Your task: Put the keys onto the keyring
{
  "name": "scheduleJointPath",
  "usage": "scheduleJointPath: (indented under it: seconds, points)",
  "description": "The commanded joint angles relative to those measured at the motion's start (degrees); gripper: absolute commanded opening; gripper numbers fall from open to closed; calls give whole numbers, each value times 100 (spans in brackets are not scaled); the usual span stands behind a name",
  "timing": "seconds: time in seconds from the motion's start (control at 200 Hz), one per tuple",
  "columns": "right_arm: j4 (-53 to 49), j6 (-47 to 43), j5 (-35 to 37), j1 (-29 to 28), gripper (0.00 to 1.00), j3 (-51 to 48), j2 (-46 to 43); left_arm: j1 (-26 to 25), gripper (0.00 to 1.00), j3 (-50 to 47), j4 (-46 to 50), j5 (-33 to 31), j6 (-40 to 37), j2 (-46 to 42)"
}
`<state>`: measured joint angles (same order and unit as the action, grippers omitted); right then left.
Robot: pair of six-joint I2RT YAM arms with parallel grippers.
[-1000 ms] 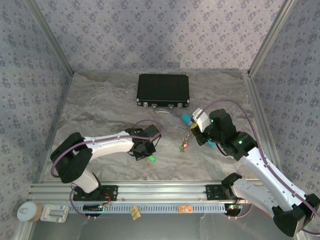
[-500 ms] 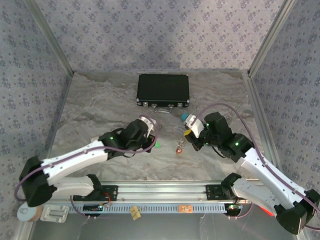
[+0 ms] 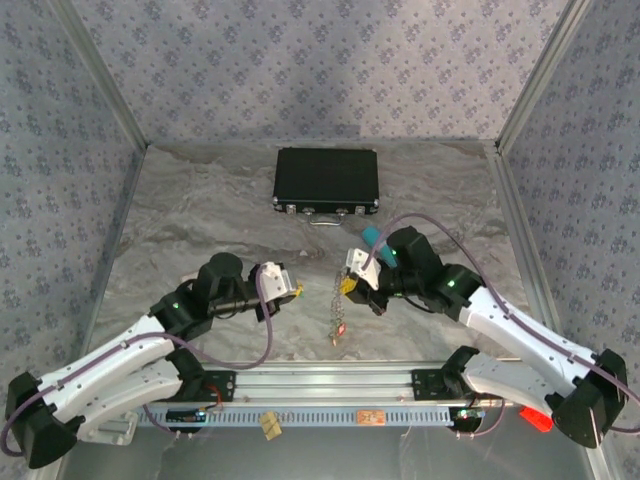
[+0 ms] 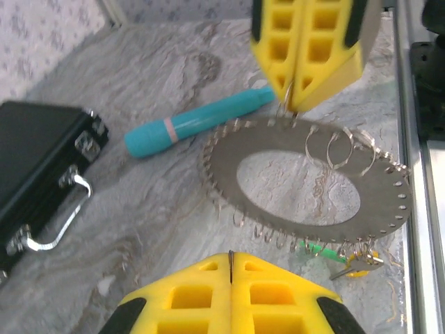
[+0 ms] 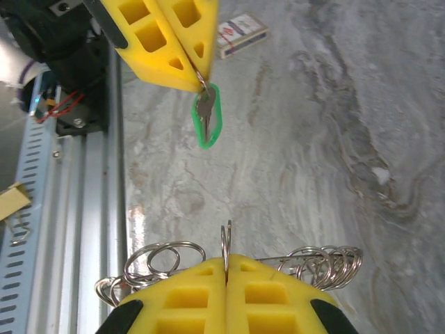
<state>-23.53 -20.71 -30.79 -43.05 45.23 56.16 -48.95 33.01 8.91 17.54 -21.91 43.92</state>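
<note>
My left gripper point(image 3: 288, 290) is shut on a green-headed key point(image 5: 206, 115), which hangs below its yellow fingertips point(image 5: 167, 49). In the left wrist view the left gripper point(image 4: 231, 259) shows a thin metal edge pinched between its pads. My right gripper point(image 3: 350, 284) faces it a short gap away, shut on the keyring point(image 4: 306, 184), a flat silvery oval edged with several small split rings. The right gripper point(image 5: 226, 264) pinches one split ring. The keyring point(image 3: 338, 305) hangs down with a red key point(image 3: 338, 328); green point(image 4: 323, 249) and yellow point(image 4: 358, 263) keys dangle too.
A black case point(image 3: 326, 180) with a metal handle lies at the back. A teal pen-like cylinder point(image 4: 201, 122) rests behind the right gripper. A small printed box point(image 5: 240, 31) lies on the table. The aluminium rail point(image 3: 320, 385) runs along the near edge, with a red block point(image 3: 535, 420) beyond it.
The left gripper lifted the green key off the table and now faces right. The right gripper moved left with the keyring, so the two fingertips stand close together.
</note>
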Motion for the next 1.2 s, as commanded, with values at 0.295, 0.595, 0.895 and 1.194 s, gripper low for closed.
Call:
scheduleJointPath:
  seconds: [0.295, 0.595, 0.895, 1.194]
  points:
    - [277, -425, -943, -68, 0, 391, 647, 28, 0, 307, -182, 604, -2271, 397]
    - [156, -589, -1316, -108, 0, 700, 1060, 23, 0, 317, -449, 871, -2643, 496]
    - [130, -657, -1429, -163, 0, 807, 1248, -55, 0, 344, -438, 748, -2851, 495]
    - [134, -647, -1321, -167, 0, 884, 1379, -176, 0, 425, -295, 672, -3016, 530]
